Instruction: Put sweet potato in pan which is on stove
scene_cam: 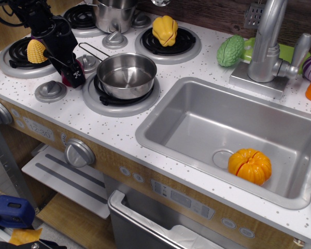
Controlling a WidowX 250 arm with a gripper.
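1. Table [119, 132] of white speckled surface carries the toy foods and pans, a toy kitchen counter with knobs along its front edge.
2. Steel sink [207, 119] fills the 4 o'clock part of the scene, with an orange pumpkin toy [250, 165] lying on its floor near the drain.
3. Stove [57, 111] occupies the 10 o'clock part, its grey burner rings and black coils spread across the counter.
4. Faucet [267, 44] rises at 1 o'clock behind the sink, a green vegetable toy [230, 50] just beside it.
5. Pan [126, 75] sits empty on the front burner, its thin wire handle reaching toward 10 o'clock.
6. Claw [72, 75] of the black robot arm is lowered at 9 o'clock of the pan; whether it grips or stands released cannot be told.
7. Yellow squash toy [165, 30] rests on the rear burner at 12 o'clock of the pan.
8. Corn [36, 51] lies on the far burner at 9 o'clock.
9. Sweet potato [68, 79], dark red, shows only a sliver at the claw's tip, on the counter just beside the pan's burner, outside the pan.
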